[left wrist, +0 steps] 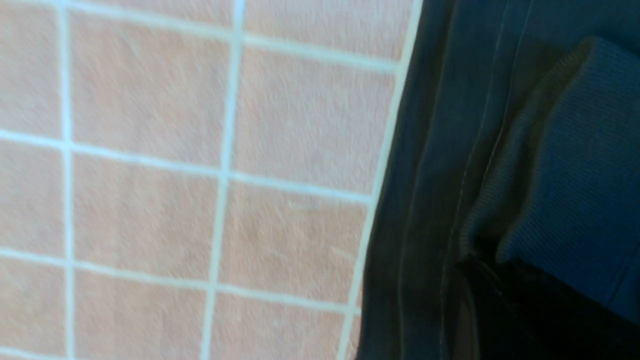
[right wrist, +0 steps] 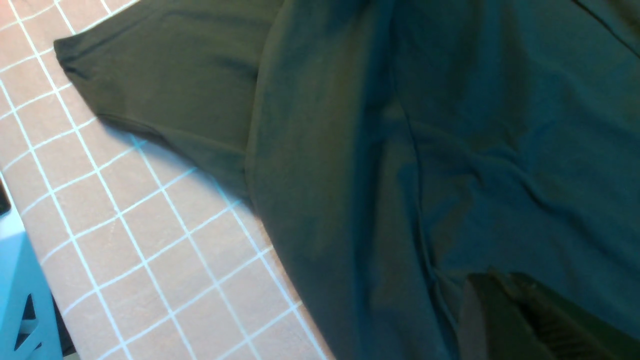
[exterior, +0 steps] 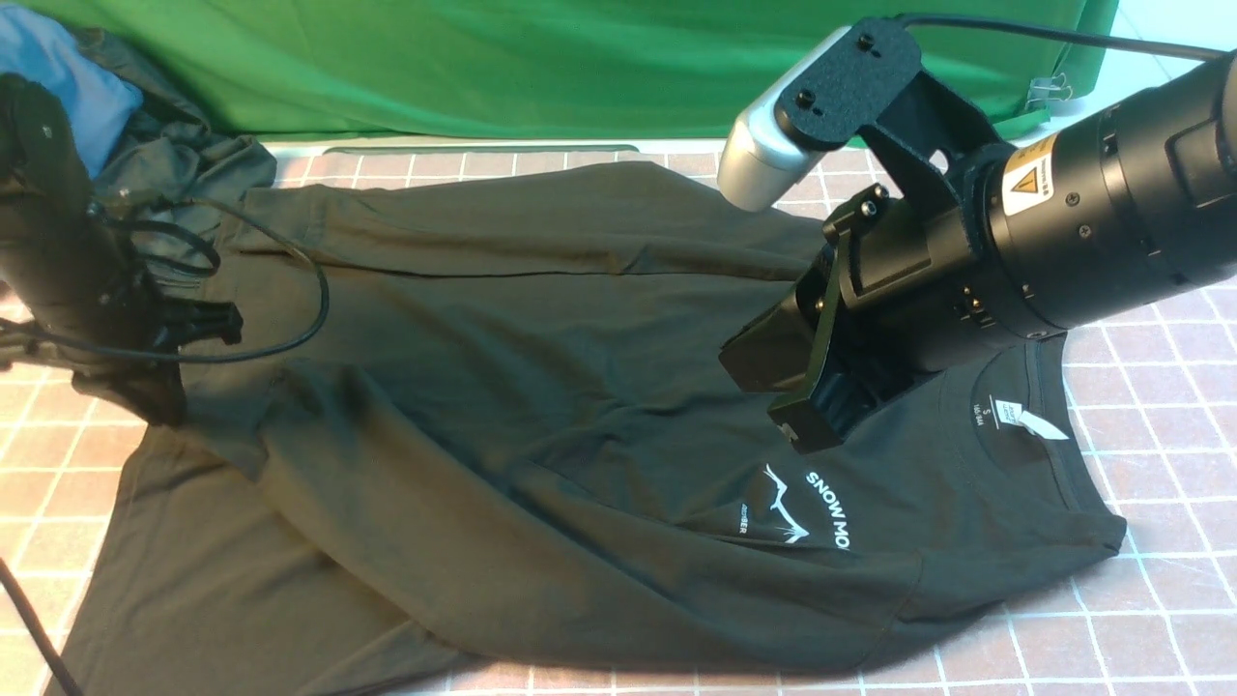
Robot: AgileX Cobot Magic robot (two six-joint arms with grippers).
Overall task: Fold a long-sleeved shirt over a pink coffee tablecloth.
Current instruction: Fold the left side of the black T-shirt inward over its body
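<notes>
The long-sleeved shirt (exterior: pixel 541 387) lies spread on the pink coffee tablecloth (exterior: pixel 1160 406), collar and white neck label to the right, white lettering on the chest. My left gripper (exterior: pixel 159 401) is down at the shirt's left end, where the cloth bunches up around it. In the left wrist view a ribbed cuff (left wrist: pixel 575 150) and stitched hem (left wrist: pixel 430 200) run into the dark jaws, which look shut on the fabric. My right gripper (exterior: pixel 807 430) hovers over the chest near the collar, fingers (right wrist: pixel 480 310) together with nothing between them.
A bright green cloth (exterior: pixel 580 58) hangs along the back. A dark grey-green garment (exterior: pixel 184 155) bunched with a blue one (exterior: pixel 58 77) sits at the back left. The left arm's cable (exterior: pixel 314 290) loops over the shirt. A pale blue frame (right wrist: pixel 20 290) borders the tablecloth (right wrist: pixel 125 225).
</notes>
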